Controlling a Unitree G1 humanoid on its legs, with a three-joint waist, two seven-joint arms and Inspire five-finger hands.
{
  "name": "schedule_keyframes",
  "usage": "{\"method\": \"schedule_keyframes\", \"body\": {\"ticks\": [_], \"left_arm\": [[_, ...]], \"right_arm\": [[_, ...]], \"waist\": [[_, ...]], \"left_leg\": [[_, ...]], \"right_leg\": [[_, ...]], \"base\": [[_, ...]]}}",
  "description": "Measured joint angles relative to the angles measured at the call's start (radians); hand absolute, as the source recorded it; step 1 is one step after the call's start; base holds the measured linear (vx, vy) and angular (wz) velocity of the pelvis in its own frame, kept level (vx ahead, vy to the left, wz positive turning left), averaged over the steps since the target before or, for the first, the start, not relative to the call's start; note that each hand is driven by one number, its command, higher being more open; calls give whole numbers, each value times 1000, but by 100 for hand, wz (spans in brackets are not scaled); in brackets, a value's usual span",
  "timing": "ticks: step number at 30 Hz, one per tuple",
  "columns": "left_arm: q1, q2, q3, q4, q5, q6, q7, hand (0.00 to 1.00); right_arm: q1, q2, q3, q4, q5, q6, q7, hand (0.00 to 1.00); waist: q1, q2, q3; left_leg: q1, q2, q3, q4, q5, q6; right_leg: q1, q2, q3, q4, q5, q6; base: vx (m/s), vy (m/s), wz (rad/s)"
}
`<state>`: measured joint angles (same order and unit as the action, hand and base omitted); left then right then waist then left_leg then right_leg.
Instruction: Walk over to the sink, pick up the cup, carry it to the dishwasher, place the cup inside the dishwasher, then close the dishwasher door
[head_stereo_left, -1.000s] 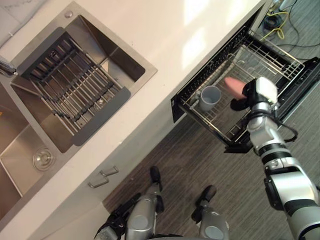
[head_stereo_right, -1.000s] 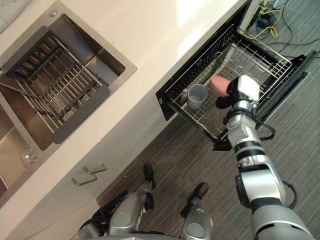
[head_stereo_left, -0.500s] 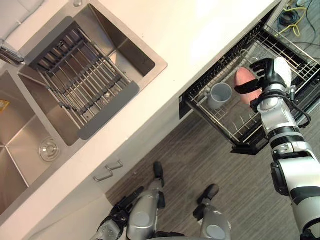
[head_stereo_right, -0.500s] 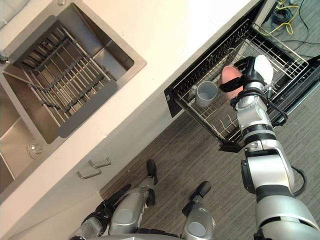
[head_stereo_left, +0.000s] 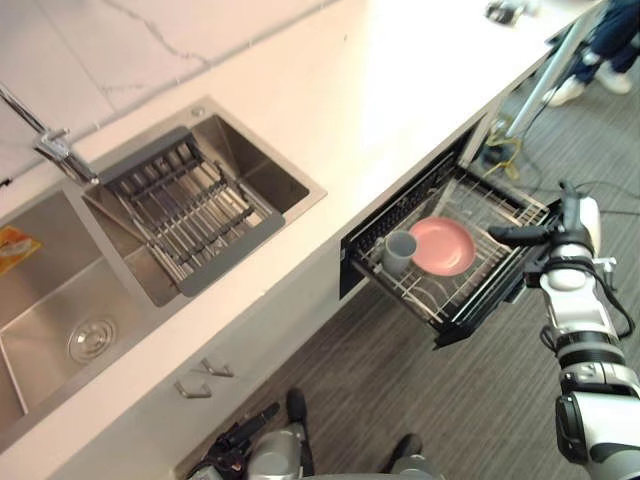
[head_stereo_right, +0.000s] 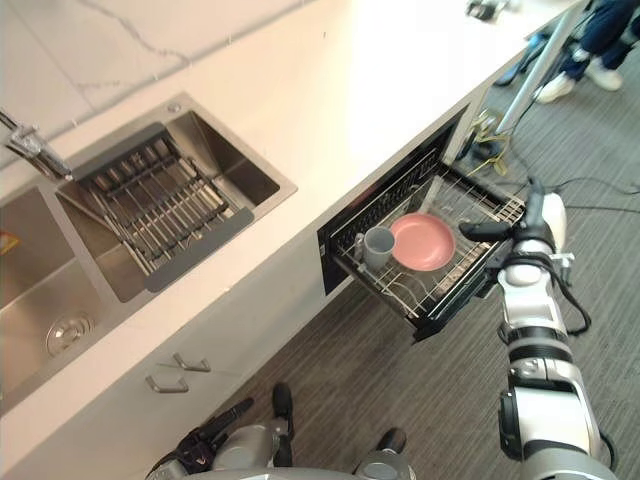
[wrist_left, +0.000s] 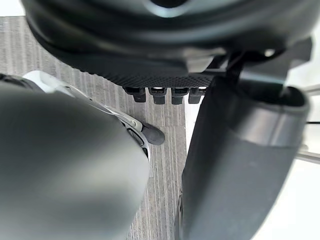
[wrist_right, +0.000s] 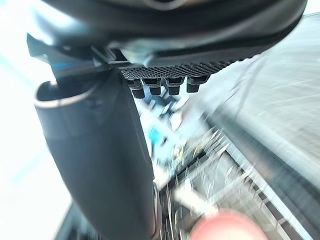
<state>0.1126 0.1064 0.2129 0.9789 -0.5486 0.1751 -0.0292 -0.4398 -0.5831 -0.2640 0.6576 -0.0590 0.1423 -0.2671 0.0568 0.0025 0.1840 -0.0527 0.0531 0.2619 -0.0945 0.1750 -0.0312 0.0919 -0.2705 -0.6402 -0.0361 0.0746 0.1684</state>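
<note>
The grey cup (head_stereo_left: 399, 251) stands upright in the pulled-out dishwasher rack (head_stereo_left: 478, 291), at its left end under the counter edge. A pink plate (head_stereo_left: 441, 245) lies in the rack right beside the cup. My right hand (head_stereo_left: 566, 226) hovers at the rack's outer right side, fingers (head_stereo_left: 512, 233) straight and pointing over the wires, open and holding nothing. The right wrist view looks past the hand (wrist_right: 165, 45) at the rack and the plate (wrist_right: 220, 227). My left hand (wrist_left: 165, 75) hangs low by the floor, open and empty.
A double steel sink (head_stereo_left: 255, 165) with a dark drying rack (head_stereo_left: 190, 215) and a tap (head_stereo_left: 48, 145) sits at the left of the pale counter (head_stereo_left: 380, 90). Cabinet handles (head_stereo_left: 200, 378) are below. Cables (head_stereo_left: 500, 150) and a person's legs (head_stereo_left: 600, 40) are at the far right.
The view has risen and shifted. My right hand opened and let go of the pink plate, which now lies in the rack beside the cup; the hand drew back to the right.
</note>
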Motion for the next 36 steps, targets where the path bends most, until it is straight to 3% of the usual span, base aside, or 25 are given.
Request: {"method": "schedule_keyframes", "body": {"ticks": [6,7,11,13,14,17,26,30,34,36], "left_arm": [[67,14,3,15,39,1,0,100],[69,14,-1,19,39,2,-1,100],[32,19,-29,17,29,-4,-4,100],[-6,17,-47,12,8,-8,-11,100],[-31,3,-59,9,-21,-13,-20,100],[-51,-18,-87,-5,-82,-34,-30,100],[-59,-20,-115,-63,-100,-20,-32,100],[-73,-52,-142,-79,-108,-16,-45,100],[-64,-65,-161,-76,-121,-12,-83,100],[-53,-66,-161,-76,-119,-13,-93,100]], "right_arm": [[169,77,-177,-13,135,14,-88,100],[186,87,-189,-8,160,14,-94,0],[162,97,-203,-2,217,14,-107,0],[94,96,-204,0,235,14,-105,0],[31,85,-202,1,235,14,-100,0],[-70,54,-176,0,232,14,-72,0],[-281,-66,11,14,111,21,-19,0],[-395,-154,85,119,94,29,-14,0],[-424,-189,136,195,89,35,-17,0],[-440,-197,152,203,89,35,-17,0]], "waist": [[-53,0,-52],[-57,3,-53],[-72,30,-28],[-75,49,32],[-75,73,84],[-70,121,161],[-37,162,238],[-26,215,257],[7,267,257],[10,282,257]], "left_leg": [[15,13,34,0,-5,-6],[6,16,42,0,-5,-6],[-88,33,57,0,16,-6],[-125,40,70,0,31,-2],[-152,42,81,0,40,0],[-171,39,93,0,45,4],[-215,21,39,7,57,18],[-214,-7,-43,8,64,23],[-213,-34,-146,7,71,12],[-212,-47,-181,7,77,9]], "right_leg": [[-8,5,35,-1,-1,-11],[-23,8,42,-2,3,-15],[-130,16,74,4,31,-40],[-180,21,92,11,50,-57],[-217,22,107,15,61,-60],[-249,22,127,17,78,-60],[-287,12,115,32,80,-57],[-286,-31,79,113,40,-41],[-280,-89,8,252,-43,-31],[-279,-124,-18,318,-81,-25]], "base": [[-27,1,-17],[-36,3,-24],[-50,6,-19],[-84,2,-22],[-91,5,-21],[-74,2,-16],[29,-9,5],[-28,38,35],[-41,30,58],[-3,-7,68]]}}
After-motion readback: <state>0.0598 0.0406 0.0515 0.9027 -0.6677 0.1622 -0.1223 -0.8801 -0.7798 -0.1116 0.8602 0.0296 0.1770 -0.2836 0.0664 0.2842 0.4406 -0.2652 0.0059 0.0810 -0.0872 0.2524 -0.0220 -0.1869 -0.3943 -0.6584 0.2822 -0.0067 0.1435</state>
